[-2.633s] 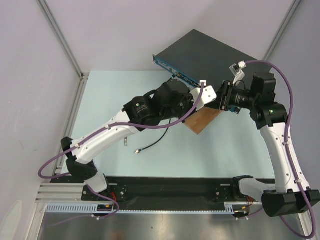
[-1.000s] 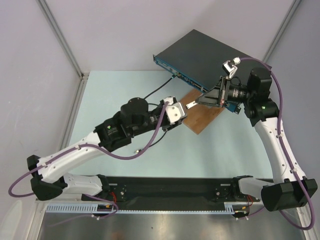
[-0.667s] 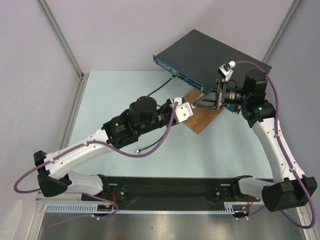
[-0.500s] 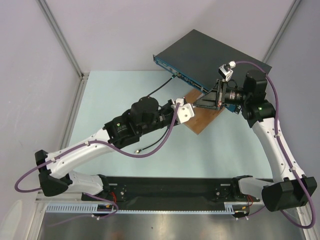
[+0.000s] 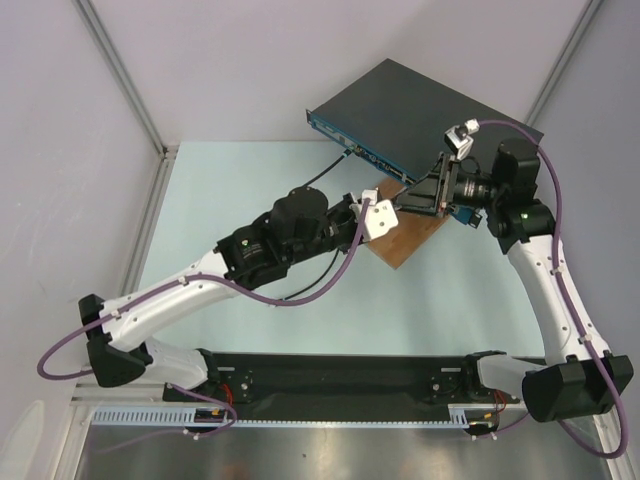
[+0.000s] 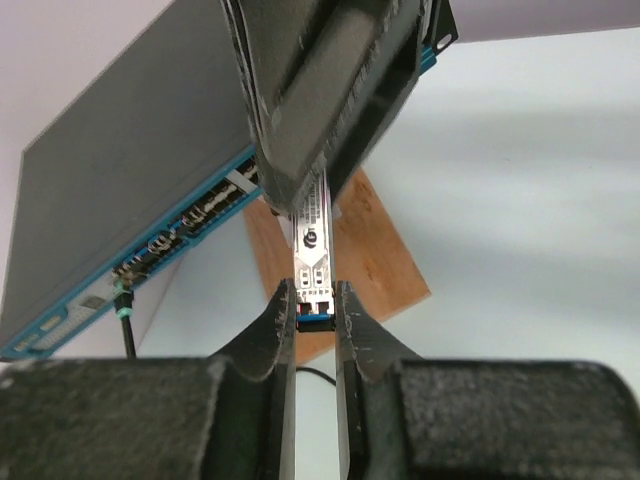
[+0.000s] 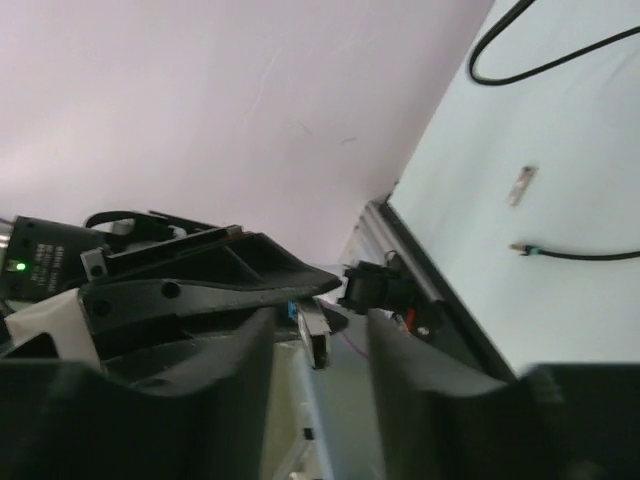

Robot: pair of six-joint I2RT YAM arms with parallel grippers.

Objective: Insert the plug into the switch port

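Handover, seemingly: plug (image 6: 312, 262) pinched between closed fingers of left gripper (image 6: 313, 310), far end loose between parted fingers of right gripper (image 7: 320, 322), switch (image 6: 130, 170) beyond the fingertips; next, draw clear and align with a port (image 6: 205, 212).

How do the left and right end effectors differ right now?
The left end effector is shut on the plug; the right end effector stands open around it. The left faces the switch; the right faces away. Both meet over the wooden board.
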